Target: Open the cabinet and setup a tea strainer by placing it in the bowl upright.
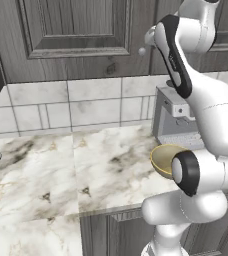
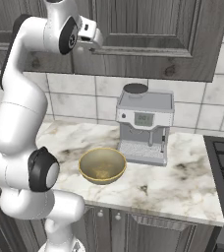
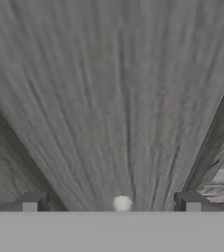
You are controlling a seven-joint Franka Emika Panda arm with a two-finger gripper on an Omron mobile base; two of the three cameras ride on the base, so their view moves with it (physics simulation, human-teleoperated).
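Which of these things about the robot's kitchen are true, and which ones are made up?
1. The cabinet doors are shut. True.
2. The bowl has a tea strainer in it. False: the bowl is empty.
3. The gripper is open, with a small round knob between its fingertips. True.
4. The bowl sits on top of the coffee machine. False: it rests on the marble counter, in front of the machine and a little to its left.
5. The gripper is squeezing the knob tight. False: the jaws stand wide, clear of the knob.
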